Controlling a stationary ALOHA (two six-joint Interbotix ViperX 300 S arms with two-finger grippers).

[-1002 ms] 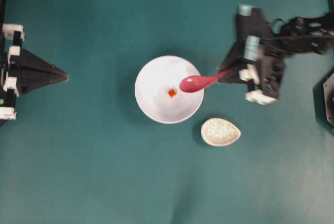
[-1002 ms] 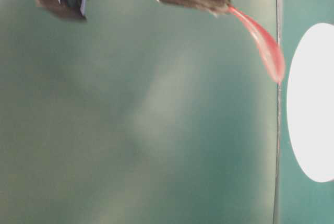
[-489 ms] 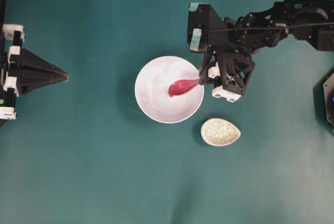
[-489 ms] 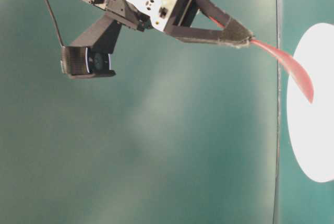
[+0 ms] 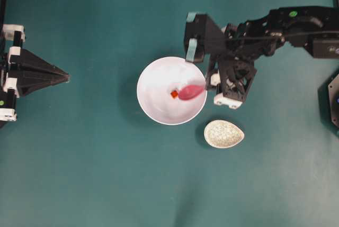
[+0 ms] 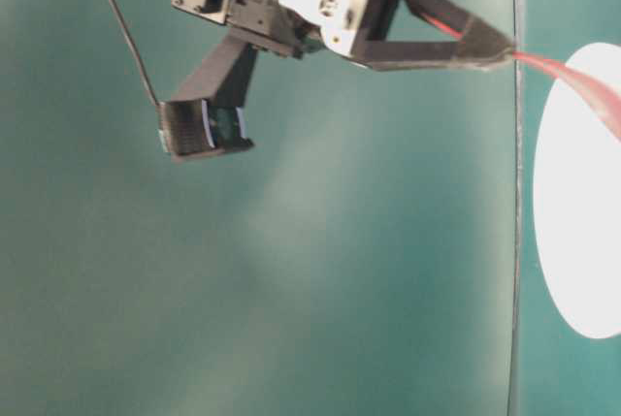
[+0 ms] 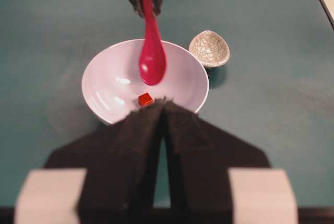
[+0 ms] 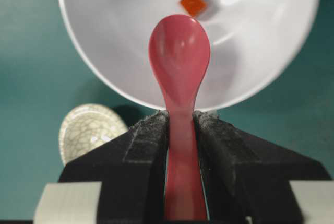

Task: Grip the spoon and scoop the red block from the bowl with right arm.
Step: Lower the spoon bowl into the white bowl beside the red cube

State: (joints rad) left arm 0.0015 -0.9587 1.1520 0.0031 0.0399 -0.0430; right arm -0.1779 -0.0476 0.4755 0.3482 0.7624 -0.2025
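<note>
Over the bowl [image 5: 170, 90] we have the right gripper [image 8: 181, 130] clamped on the spoon [image 8: 179, 62] by its handle, fingers pressed to either side, scoop reaching in past the bowl's rim on the arm's side. Down inside the bowl sits the red block [image 5: 174, 94], just beyond the scoop's tip, and we can't tell whether they touch. Beside the bowl, near the right arm [image 5: 275, 28], we see a speckled dish [image 5: 224, 134] on the teal table [image 5: 106, 174]. Well away on the bowl's far side, the left gripper [image 7: 163, 110] has its fingers together, holding nothing.
</note>
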